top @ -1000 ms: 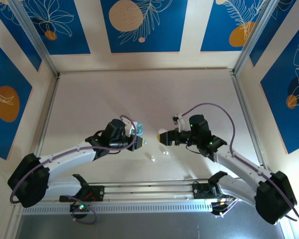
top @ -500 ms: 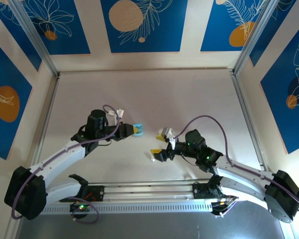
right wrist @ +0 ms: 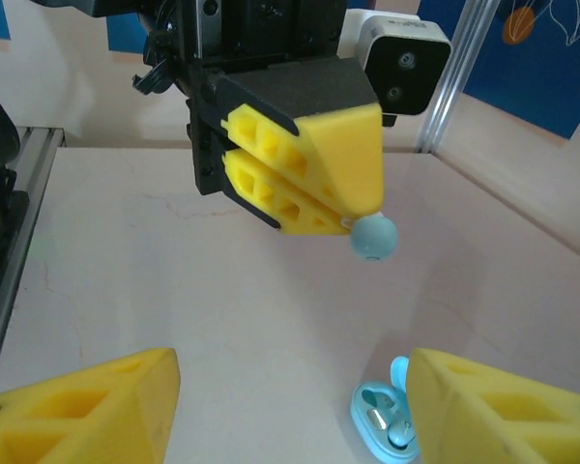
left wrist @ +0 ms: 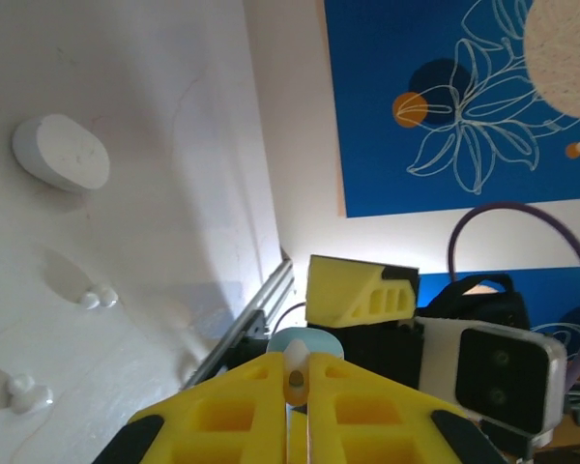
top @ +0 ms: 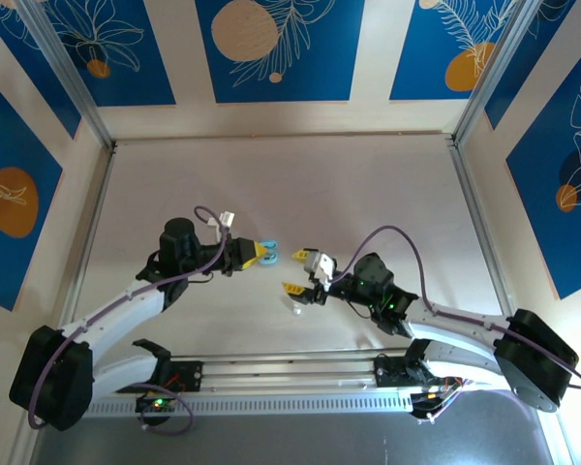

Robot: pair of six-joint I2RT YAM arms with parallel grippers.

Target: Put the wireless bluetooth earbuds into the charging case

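One pale blue earbud (right wrist: 373, 237) was pinched at the very tips of the left gripper (right wrist: 353, 215), whose yellow jaws were closed tight on it above the table (right wrist: 174, 280). Beneath it, a little to the right, one pale blue charging case (right wrist: 387, 421) lay open and flat on the table. Something small and glossy sat in its wells, possibly a second blue bud, though the view was too poor to be sure.

On the left wrist camera, one white earbud (left wrist: 97, 299) and another white earbud (left wrist: 27, 390) lay loose on the table near each other. Both were well apart from one closed white case (left wrist: 61, 153).

The right gripper (top: 296, 271) faced the left one from the right, its jaws spread wide and holding nothing, with the blue case just beside one finger.
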